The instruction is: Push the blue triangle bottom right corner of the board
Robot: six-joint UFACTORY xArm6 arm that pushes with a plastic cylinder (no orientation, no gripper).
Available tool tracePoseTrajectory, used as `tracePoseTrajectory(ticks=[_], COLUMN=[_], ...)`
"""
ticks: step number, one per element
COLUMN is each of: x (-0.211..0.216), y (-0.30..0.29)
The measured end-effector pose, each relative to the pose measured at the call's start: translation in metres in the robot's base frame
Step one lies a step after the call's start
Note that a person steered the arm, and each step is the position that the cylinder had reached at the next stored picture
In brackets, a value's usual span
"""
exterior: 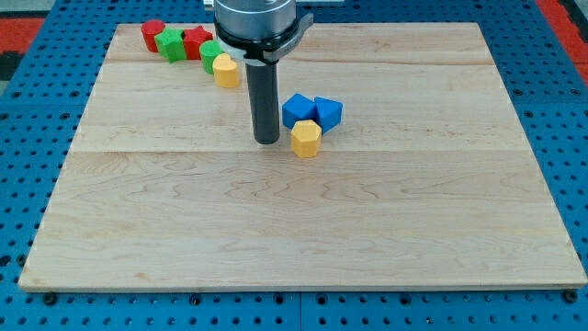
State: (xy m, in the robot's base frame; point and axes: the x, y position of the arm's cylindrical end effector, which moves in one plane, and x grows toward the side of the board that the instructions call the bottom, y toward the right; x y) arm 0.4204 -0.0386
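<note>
Two blue blocks sit side by side just above the board's middle: one on the left [298, 109] and one on the right [328, 112], which looks wedge-like. I cannot tell for sure which is the triangle. A yellow hexagonal block [306, 139] touches them from below. My tip [266, 141] rests on the board just left of the yellow block and below-left of the left blue block, a small gap away from both.
A row of blocks lies at the board's top left: a red block [152, 35], a green block [170, 43], a red star [197, 41], a green block [212, 51] and a yellow block [226, 71]. The wooden board [303, 239] sits on a blue pegboard.
</note>
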Motion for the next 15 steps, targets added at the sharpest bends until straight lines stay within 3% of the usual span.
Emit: tracePoseTrajectory(ticks=[2,3,4,5,6,7,9,10,11,12,13,14,15], x=[-0.057,-0.056,-0.039,0.008,-0.028,-0.031,0.014,0.012,0.010,0.006,-0.029,0.001,0.061], y=[0.036,0.053,0.138,0.111,0.074,-0.004,0.029,0.031,-0.073,-0.074,-0.012,0.054,0.115])
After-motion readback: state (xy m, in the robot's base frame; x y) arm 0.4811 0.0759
